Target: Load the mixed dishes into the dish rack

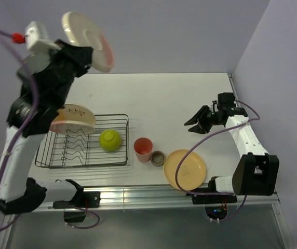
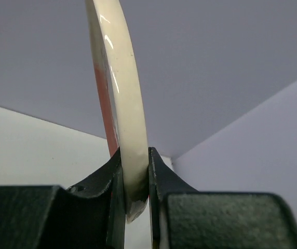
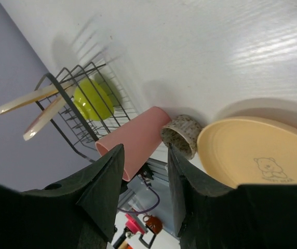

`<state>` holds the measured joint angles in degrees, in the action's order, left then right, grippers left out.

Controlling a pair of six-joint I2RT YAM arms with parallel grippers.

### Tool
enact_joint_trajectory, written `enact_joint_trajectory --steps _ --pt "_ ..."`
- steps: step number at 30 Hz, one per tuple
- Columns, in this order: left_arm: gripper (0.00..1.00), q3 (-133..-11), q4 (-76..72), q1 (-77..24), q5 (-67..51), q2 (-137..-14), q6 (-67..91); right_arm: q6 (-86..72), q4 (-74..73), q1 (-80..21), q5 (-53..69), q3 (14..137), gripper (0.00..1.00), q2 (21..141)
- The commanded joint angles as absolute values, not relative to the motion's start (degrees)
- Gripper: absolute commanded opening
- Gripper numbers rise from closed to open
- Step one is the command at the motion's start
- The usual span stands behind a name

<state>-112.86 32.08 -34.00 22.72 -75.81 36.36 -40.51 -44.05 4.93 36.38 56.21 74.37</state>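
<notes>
Yellow-orange plate (image 1: 185, 168): flat on the white table (image 1: 164, 98), well right of the dish rack (image 1: 81, 141), at the near edge; a small bear drawing is on its face.
Tiny grey-brown cup (image 1: 158, 158): between that plate and the rack, just beside the plate's rim.
Pink cup (image 1: 143, 149): upright, mouth up, just right of the rack and next to the grey-brown cup.
Dish rack: dark wire, by the near left edge. A yellow-green bowl (image 1: 110, 140) sits in its right end. A cream sprig plate (image 1: 73, 118) leans in its left end, with a pink plate (image 1: 56, 127) close under it. Wavy divider wires show bare between plates and bowl.
Right gripper (image 1: 194, 124): low over the table, well right of the rack, jaws partly apart with nothing between them.
Bare table top: runs beyond the rack to the rear wall and right to the side wall.
Left gripper (image 2: 136, 179): raised high above the rack's far left corner, jaws narrow, pinching the rim of the cream-and-pink plate (image 1: 83, 33), which stands on edge.
</notes>
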Motion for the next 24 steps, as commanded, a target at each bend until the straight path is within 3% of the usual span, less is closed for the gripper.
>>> enact_joint_trajectory --steps 1,8,16,24 --pt "0.00 -113.38 36.71 -33.66 32.68 -68.14 50.95 -42.45 -39.82 1.59 37.35 60.90 0.46 76.20" --pt "0.00 -114.08 55.70 -33.31 39.64 -60.74 66.07 -42.72 -38.41 -1.67 37.18 61.35 0.46 78.39" --pt "0.00 -111.19 74.94 -33.31 36.13 -52.49 83.22 -40.34 -38.41 -1.76 37.00 59.68 0.46 79.80" --pt "0.00 -101.88 78.75 -33.31 31.12 -42.90 93.07 -39.99 -37.18 -1.76 37.44 58.54 0.46 81.12"
